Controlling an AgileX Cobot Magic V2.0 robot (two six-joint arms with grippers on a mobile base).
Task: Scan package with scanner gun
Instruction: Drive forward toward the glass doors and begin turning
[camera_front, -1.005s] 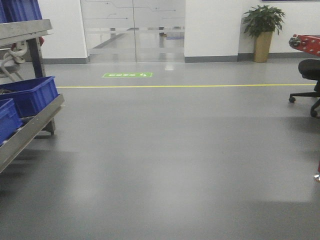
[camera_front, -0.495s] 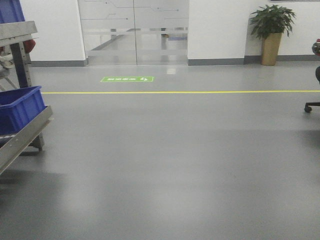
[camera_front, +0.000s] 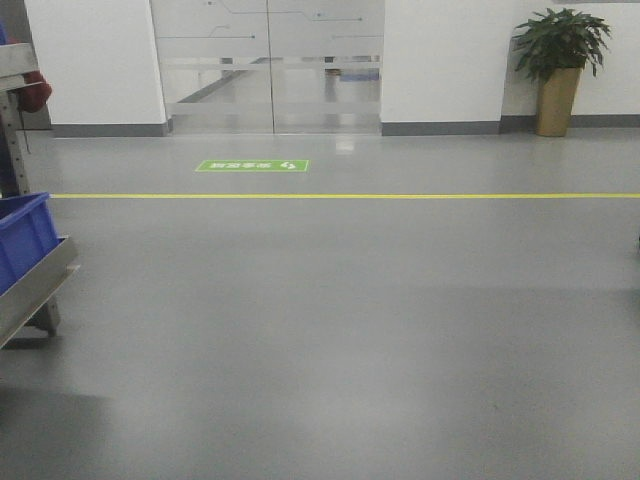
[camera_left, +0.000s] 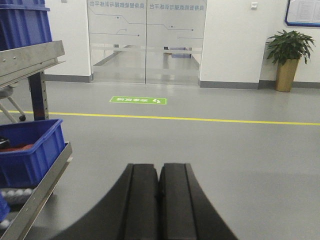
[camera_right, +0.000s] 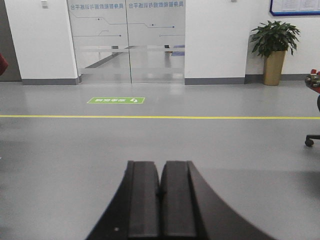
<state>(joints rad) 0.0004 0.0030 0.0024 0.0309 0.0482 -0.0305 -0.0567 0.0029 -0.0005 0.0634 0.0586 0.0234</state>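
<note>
Both wrist views and the front-facing view, taken from well above the floor in an open room. Neither the package nor the scanner gun appears in any view, so their location cannot be told from here; no desk carrying them is visible either.

Tools: the left tool (camera_left: 159, 175) is clenched, its two flat black fingers pressed together along a straight seam, with nothing between them. The right tool (camera_right: 161, 174) is likewise clenched and empty. Both point level across the room, well above the floor (camera_front: 330, 330).

Progress: judged from these views, the task has not begun in any visible respect. The scanner gun is not grasped, the package is not presented, and no scan is possible yet. What is left is everything: finding the two things, taking up the scanner gun, and aiming it at the barcode label.

Surroundings: the floor is smooth grey and faintly glossy, crossed by a thin yellow line (camera_front: 350, 195), with a green floor sign (camera_front: 252, 166) beyond it. Frosted glass doors (camera_front: 270, 60) stand in a white wall. A potted plant (camera_front: 560, 60) sits in a tall tan planter at right. At left, a rigid blue crate (camera_front: 22, 235) rests on a sloped metal rack (camera_front: 35, 285).
</note>
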